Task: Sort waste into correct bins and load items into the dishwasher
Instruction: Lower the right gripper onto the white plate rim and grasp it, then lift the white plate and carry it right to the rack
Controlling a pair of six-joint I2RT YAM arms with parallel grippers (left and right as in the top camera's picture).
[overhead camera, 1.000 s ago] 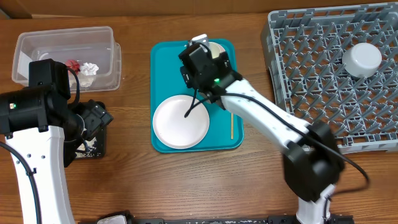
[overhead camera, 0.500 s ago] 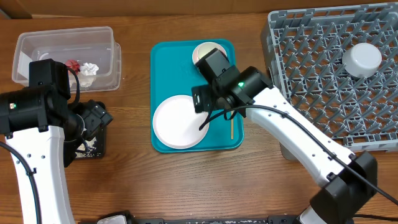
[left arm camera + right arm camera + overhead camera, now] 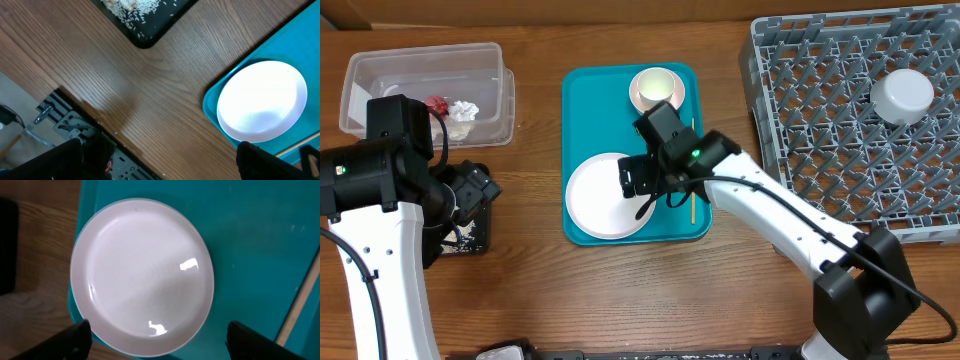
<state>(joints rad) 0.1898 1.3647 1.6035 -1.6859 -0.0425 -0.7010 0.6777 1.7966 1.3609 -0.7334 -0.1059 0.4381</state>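
The pale round plate [image 3: 603,197] [image 3: 142,275] lies at the front of the teal serving tray [image 3: 588,100]. My right gripper [image 3: 642,180] [image 3: 160,347] hovers open over the plate's right rim, one fingertip on each side of its near edge, touching nothing. A pink bowl [image 3: 657,88] stands at the tray's back, and the thin wooden stick [image 3: 693,197] [image 3: 299,307] lies along its right side. My left gripper [image 3: 470,192] [image 3: 160,165] hangs open and empty above the black tray [image 3: 470,238] [image 3: 145,20], which holds rice crumbs. The clear tub [image 3: 380,75] holds the red wrapper [image 3: 437,104] and white napkin [image 3: 466,110].
The grey dish rack [image 3: 820,150] fills the right side, with a white bowl [image 3: 902,93] upside down on its pegs. Bare wood lies between the tray and the rack. The left wrist view shows the table's front edge [image 3: 90,112] and the plate [image 3: 262,100].
My right arm has swung from the pink bowl at the tray's back forward to the plate, its jaws narrowing slightly. The left arm has not moved.
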